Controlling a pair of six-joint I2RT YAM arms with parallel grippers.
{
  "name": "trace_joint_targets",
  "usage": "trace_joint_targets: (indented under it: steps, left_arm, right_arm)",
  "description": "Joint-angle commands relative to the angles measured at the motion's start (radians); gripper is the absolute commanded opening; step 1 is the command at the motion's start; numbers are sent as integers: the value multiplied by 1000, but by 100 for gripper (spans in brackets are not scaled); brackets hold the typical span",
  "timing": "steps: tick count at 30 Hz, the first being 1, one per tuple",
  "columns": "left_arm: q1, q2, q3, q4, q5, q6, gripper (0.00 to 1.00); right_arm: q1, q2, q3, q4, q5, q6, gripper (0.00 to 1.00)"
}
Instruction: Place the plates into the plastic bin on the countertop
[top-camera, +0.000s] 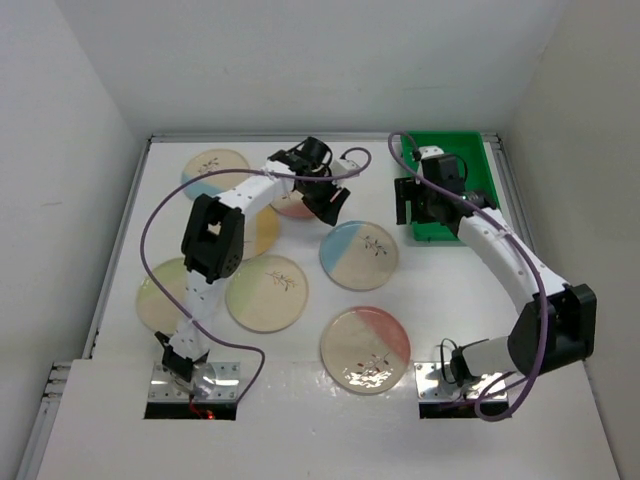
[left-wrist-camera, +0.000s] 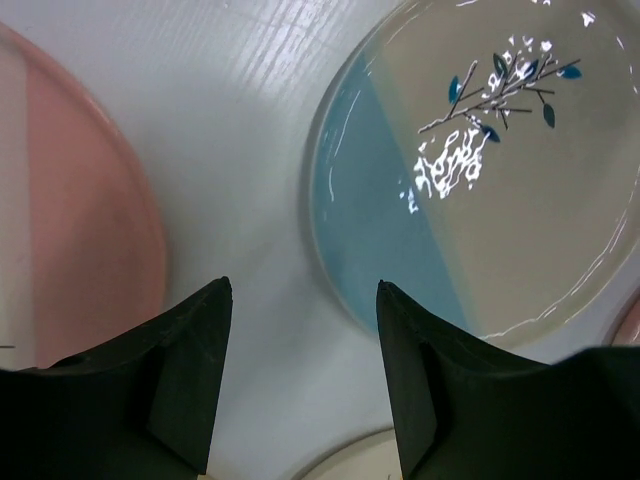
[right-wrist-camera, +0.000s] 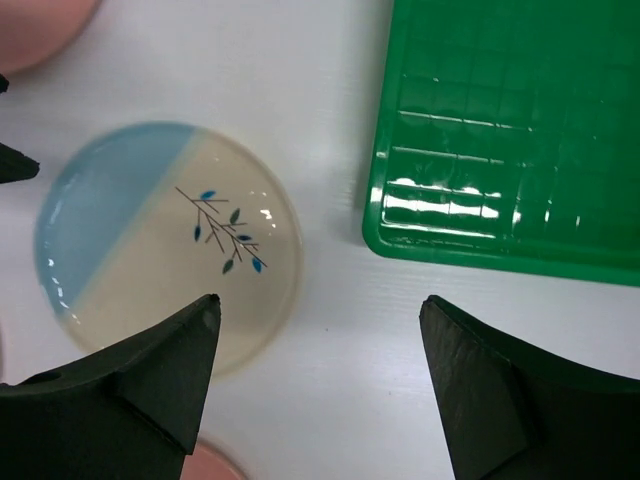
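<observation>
— Plates (top-camera: 266, 292) first: where do they lie?

— Seven show in the overhead view. All lie flat on the white countertop (top-camera: 450, 290), outside the plastic bin (top-camera: 470, 160). The blue plate (top-camera: 359, 255) is near the middle, and the near pink plate (top-camera: 365, 350) is closer to the arm bases. Two more sit on the left, and another with a blue segment lies at the far left. The left arm (top-camera: 215, 235) crosses over the far pink plate (top-camera: 293, 207) and a yellow one beside it, hiding part of each.

— And the bin?

— It's in the far right corner of the countertop, bright green, long side running away from the bases. Its ribbed floor shows glare in the right wrist view.

— What is the left gripper (left-wrist-camera: 305, 380) doing?

— Its jaws are parted with nothing between them, only bare countertop. It hangs over the gap between the far pink plate on one side and the blue plate on the other. A sliver of a third, cream rim shows under it. It touches none of them, as far as I can tell.

— The right gripper (right-wrist-camera: 320, 370)?

— Also spread wide and holding nothing. From above it sits at the bin's left rim, towards the near corner. Its own camera shows the blue plate under one finger (right-wrist-camera: 150, 380) and the bin's corner ahead of the other, with white surface between. I cannot tell its height above the countertop.

— Is the blue plate touching the bin?

— No, they lie apart, with a strip of countertop between them.
</observation>
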Motion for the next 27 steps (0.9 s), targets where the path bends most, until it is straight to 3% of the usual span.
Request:
trace_joint_targets:
  steps: [1, 10, 14, 15, 16, 19, 23, 27]
  left_arm:
    - [-45, 11, -23, 74, -52, -102, 62]
    - [-102, 109, -99, 74, -190, -155, 55]
    - [-90, 132, -111, 74, -141, -145, 33]
    - [-90, 132, -120, 74, -110, -134, 8]
    - [-80, 132, -120, 74, -84, -125, 0]
    - [-68, 102, -120, 65, 14, -85, 0]
    - [-34, -28, -129, 56, 74, 112, 0]
    - [-34, -154, -129, 36, 98, 225, 0]
  right_arm:
    - [50, -51, -11, -22, 173, 29, 80]
    - [96, -68, -77, -22, 172, 63, 82]
    - [85, -71, -103, -4, 69, 71, 83]
    - [84, -68, -115, 10, 14, 71, 84]
    - [75, -57, -120, 9, -6, 69, 84]
    - [42, -17, -123, 7, -127, 42, 87]
    - [-16, 61, -138, 44, -400, 0, 87]
    - [5, 185, -124, 125, -443, -43, 86]
